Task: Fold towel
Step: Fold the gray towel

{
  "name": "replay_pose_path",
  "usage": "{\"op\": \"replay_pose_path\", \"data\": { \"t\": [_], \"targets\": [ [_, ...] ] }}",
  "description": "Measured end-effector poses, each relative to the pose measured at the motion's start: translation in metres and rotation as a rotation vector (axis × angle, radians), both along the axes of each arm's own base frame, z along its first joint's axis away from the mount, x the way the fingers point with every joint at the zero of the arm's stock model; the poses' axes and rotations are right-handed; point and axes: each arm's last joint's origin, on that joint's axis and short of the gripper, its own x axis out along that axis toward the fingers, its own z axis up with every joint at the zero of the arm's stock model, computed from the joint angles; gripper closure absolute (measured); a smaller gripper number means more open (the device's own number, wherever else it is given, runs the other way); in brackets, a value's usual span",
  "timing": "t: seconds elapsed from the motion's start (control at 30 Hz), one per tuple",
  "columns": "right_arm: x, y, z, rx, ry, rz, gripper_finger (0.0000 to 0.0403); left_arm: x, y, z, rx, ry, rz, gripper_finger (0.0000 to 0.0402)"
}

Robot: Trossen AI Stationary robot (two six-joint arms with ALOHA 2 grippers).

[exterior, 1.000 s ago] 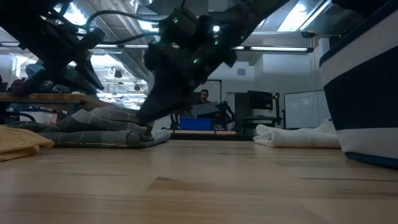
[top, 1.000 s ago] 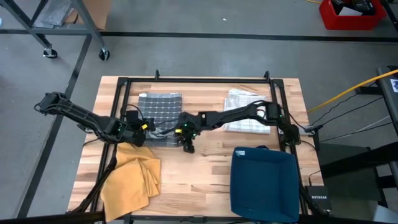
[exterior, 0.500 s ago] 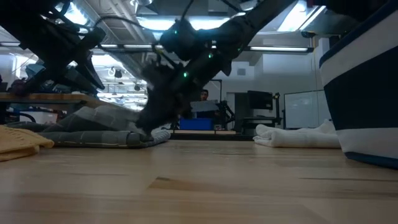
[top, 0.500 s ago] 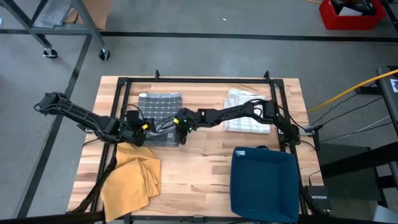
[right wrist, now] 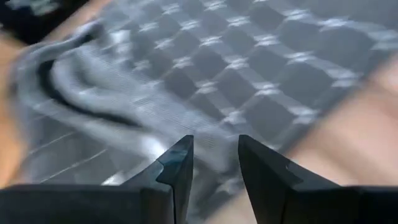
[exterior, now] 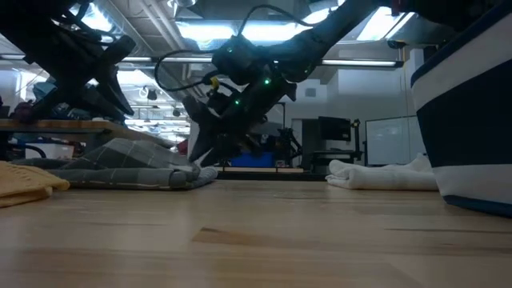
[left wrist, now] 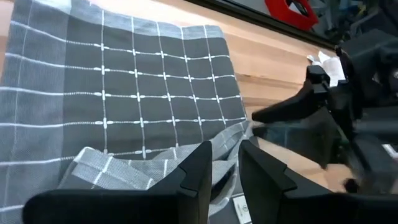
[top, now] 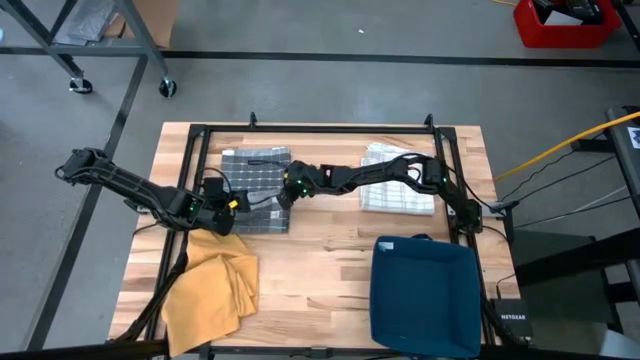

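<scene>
The grey checked towel (top: 255, 185) lies on the table's far left part, its near portion folded over and rumpled (left wrist: 124, 165). My left gripper (top: 228, 206) hovers above the towel's left part, partly open. My right gripper (top: 284, 196) hovers just above the towel's right edge (exterior: 210, 148). Its fingers are open, with checked cloth showing beyond the gap (right wrist: 215, 163); I cannot tell whether it touches the towel. My left gripper has nothing between its two fingers; the rumpled cloth seen in the gap lies below, beyond them. The fingers come from the table's left, slanting down. The towel lies on the table, slack.
A yellow cloth (top: 210, 290) lies crumpled at the near left. A blue bin (top: 425, 295) stands at the near right. A folded white checked towel (top: 400, 190) lies at the far right. A black frame (top: 320, 128) runs around the table.
My right gripper has left the towel's near right corner and gone toward the far edge and a little leftward along the towel's right edge, rolling its wrist as it went. My left gripper has kept still.
</scene>
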Motion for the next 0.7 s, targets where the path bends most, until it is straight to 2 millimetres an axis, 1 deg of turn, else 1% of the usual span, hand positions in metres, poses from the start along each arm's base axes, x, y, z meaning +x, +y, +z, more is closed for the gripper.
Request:
{"op": "replay_pose_path", "data": {
  "t": [0.07, 0.17, 0.23, 0.33, 0.43, 0.6, 0.7],
  "targets": [
    [0.004, 0.005, 0.004, 0.044, -0.057, 0.106, 0.0272, 0.000, 0.000, 0.000, 0.016, 0.019, -0.016, 0.0331],
    [0.009, 0.017, 0.010, 0.087, -0.144, 0.299, 0.0272, 0.000, 0.000, 0.000, 0.024, 0.027, -0.025, 0.0331],
    [0.010, 0.026, 0.010, 0.090, -0.142, 0.359, 0.0272, 0.000, 0.000, 0.000, 0.027, 0.031, -0.028, 0.0331],
    [0.007, 0.037, 0.005, 0.066, -0.074, 0.339, 0.0272, 0.000, 0.000, 0.000, 0.028, 0.033, -0.030, 0.0331],
    [0.005, 0.044, 0.001, 0.018, -0.010, 0.282, 0.0272, 0.000, 0.000, 0.000, 0.034, 0.039, -0.035, 0.0331],
    [0.006, 0.044, 0.001, 0.002, -0.019, 0.256, 0.0272, 0.000, 0.000, 0.000, 0.041, 0.049, -0.042, 0.0331],
    [0.005, 0.044, -0.007, 0.003, 0.017, 0.245, 0.0272, 0.000, 0.000, 0.000, 0.041, 0.048, -0.042, 0.0331]
  ]
}}
